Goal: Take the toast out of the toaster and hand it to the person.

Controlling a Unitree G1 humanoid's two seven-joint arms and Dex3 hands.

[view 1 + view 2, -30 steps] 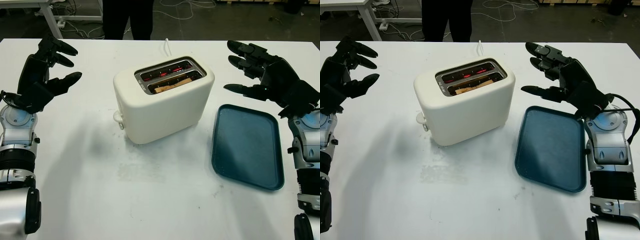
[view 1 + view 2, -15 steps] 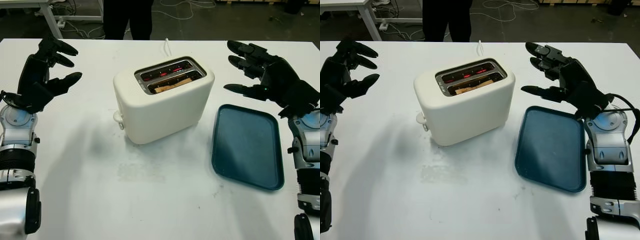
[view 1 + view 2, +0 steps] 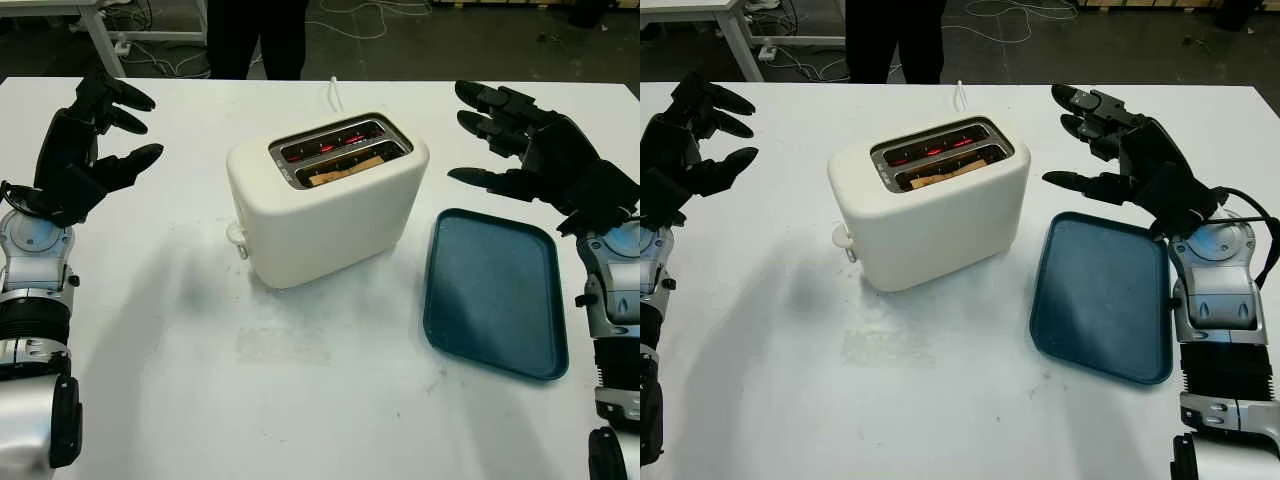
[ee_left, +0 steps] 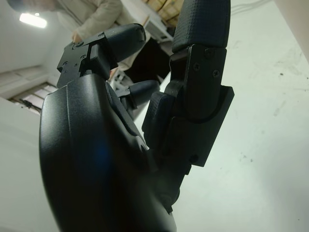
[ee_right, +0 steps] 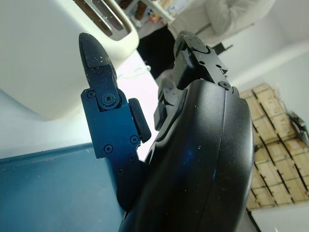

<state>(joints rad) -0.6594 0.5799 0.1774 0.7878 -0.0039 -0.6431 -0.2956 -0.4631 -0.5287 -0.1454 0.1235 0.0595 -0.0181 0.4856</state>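
A cream two-slot toaster (image 3: 325, 205) stands in the middle of the white table, its inner elements glowing red. A brown slice of toast (image 3: 345, 170) sits low in the nearer slot, only its top edge showing. My left hand (image 3: 95, 135) is raised above the table well to the left of the toaster, open and holding nothing. My right hand (image 3: 520, 140) hovers to the right of the toaster, above the far end of the tray, also open. A person in dark trousers (image 3: 255, 35) stands beyond the table's far edge.
A dark teal tray (image 3: 493, 290) lies flat on the table right of the toaster. The toaster's white cord (image 3: 331, 92) runs toward the far edge. Cables and a table leg (image 3: 100, 35) are on the floor behind.
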